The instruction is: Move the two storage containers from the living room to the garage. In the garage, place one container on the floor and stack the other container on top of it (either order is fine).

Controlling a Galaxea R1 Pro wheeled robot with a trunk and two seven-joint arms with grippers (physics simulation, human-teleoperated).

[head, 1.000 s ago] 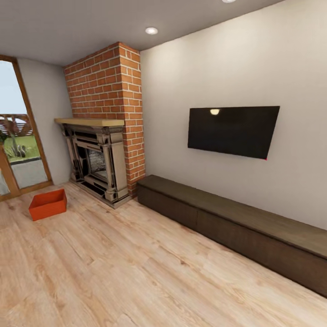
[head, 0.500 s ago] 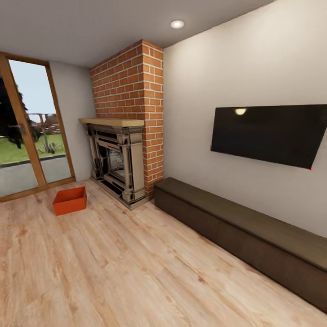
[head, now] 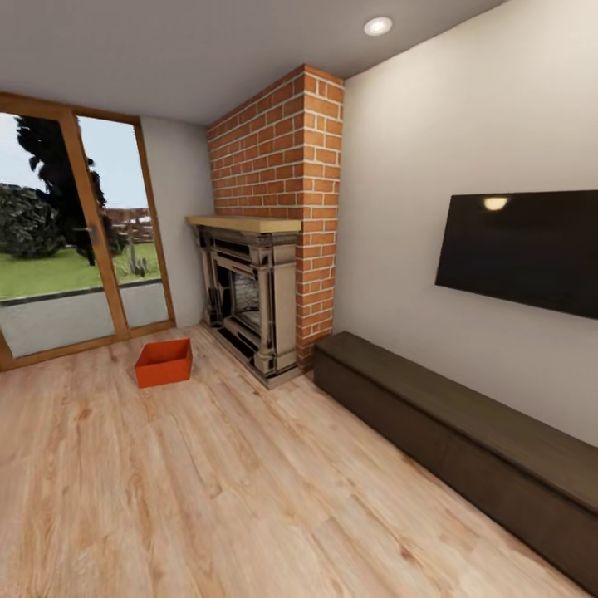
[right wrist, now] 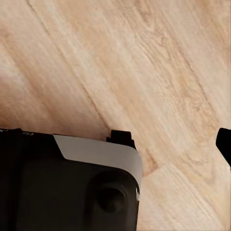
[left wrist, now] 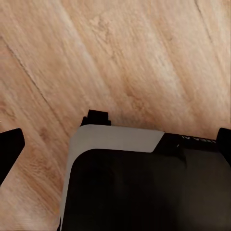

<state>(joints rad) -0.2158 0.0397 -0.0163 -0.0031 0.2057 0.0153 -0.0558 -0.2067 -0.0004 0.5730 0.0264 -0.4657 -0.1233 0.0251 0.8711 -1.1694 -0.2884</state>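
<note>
Panning left had shifted the orange container rightward in view; driving squarely toward it seemed wise, both pincers being wide open.

Even, bright rendered light; daylight enters through the glass doors, and a recessed ceiling lamp glares on the television (small reflected spot). Shadows soft; wide-angle stretching toward edges near the lamp.

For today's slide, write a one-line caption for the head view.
An orange box sits on a living room's wood floor between glass doors and a brick fireplace.
</note>
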